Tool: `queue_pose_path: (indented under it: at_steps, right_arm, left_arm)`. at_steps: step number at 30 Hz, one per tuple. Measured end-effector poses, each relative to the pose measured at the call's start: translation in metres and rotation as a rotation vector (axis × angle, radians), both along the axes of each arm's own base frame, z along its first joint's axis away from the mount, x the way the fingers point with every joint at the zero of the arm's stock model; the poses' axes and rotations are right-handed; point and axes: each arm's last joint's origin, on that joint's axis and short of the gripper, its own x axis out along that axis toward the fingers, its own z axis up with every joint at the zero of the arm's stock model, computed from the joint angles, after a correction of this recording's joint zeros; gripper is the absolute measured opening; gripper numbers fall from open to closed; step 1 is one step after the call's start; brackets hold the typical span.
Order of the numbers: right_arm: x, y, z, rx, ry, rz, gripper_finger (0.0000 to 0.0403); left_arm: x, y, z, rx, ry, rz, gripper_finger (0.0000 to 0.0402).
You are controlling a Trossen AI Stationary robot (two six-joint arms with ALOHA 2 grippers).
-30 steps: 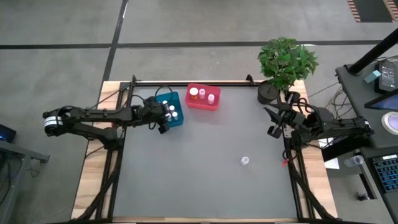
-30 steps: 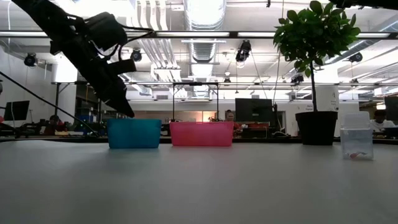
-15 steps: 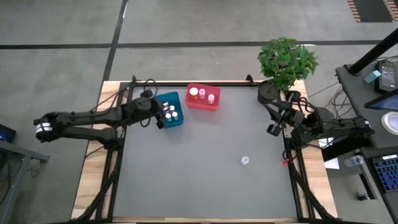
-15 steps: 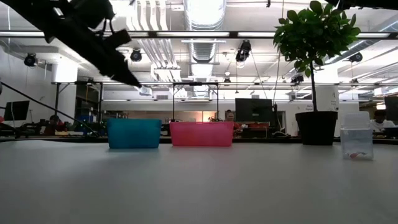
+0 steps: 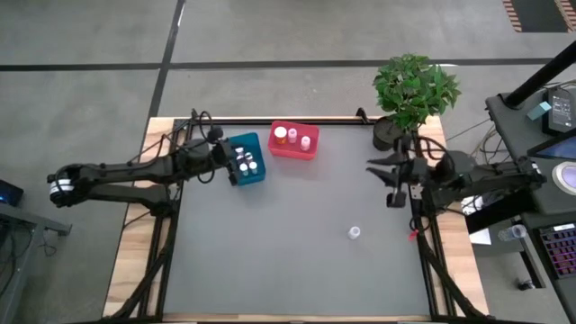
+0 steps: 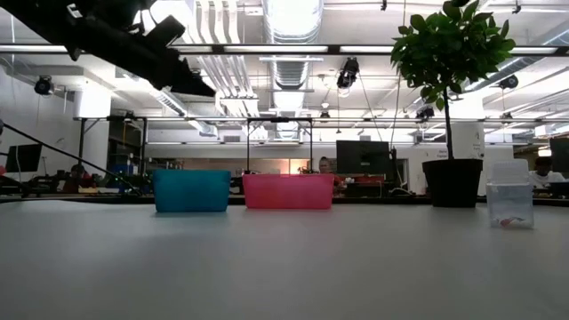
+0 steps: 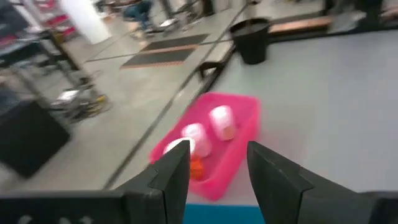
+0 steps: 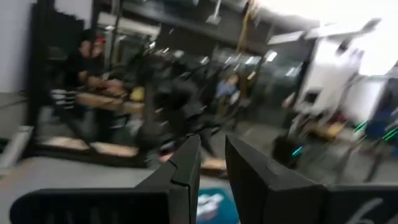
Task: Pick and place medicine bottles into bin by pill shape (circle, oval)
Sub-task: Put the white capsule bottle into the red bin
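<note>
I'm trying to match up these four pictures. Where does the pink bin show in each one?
High view: the pink bin sits at the table's far edge, right of the blue bin.
Low view: pink bin at centre, far across the table, right of the blue bin.
Left wrist view: pink bin beyond the fingers, bottles inside.
Right wrist view: not in it.
Shared landmark: the potted plant.

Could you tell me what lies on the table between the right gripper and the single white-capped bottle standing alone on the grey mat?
Nothing: in the high view the grey mat is bare between the right gripper and the lone white-capped bottle.
</note>
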Motion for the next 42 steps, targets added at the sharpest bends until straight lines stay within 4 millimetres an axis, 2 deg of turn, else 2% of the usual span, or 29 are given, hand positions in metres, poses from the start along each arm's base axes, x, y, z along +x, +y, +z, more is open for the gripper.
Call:
queue_pose_path:
  at_steps: [10,13,16,25,32,36,42]
  right_arm:
    - [0.037,0.035,0.020,0.361,0.255,0.128,0.0066]
    - [0.051,0.049,0.016,0.466,0.388,0.131,0.0066]
    - [0.063,0.062,0.024,0.625,0.470,0.105,0.0066]
    - [0.086,0.094,0.006,0.998,0.987,-0.224,0.0066]
    - [0.092,0.107,-0.032,1.161,1.330,-0.524,0.0066]
    - [0.094,0.107,-0.052,1.163,1.414,-0.680,0.0066]
    - [0.104,0.091,-0.059,1.190,1.360,-0.786,0.0089]
  left_arm:
    - [0.010,-0.012,0.004,-0.080,-0.109,-0.096,0.0141]
    - [0.010,-0.012,0.005,-0.082,-0.113,-0.099,0.0141]
    - [0.010,-0.013,0.006,-0.079,-0.123,-0.102,0.0141]
    - [0.010,-0.013,0.007,-0.071,-0.124,-0.103,0.0141]
    - [0.010,-0.013,0.008,-0.069,-0.127,-0.101,0.0141]
    - [0.010,-0.013,0.008,-0.047,-0.118,-0.102,0.0141]
    - [0.009,-0.013,0.008,-0.044,-0.115,-0.103,0.0141]
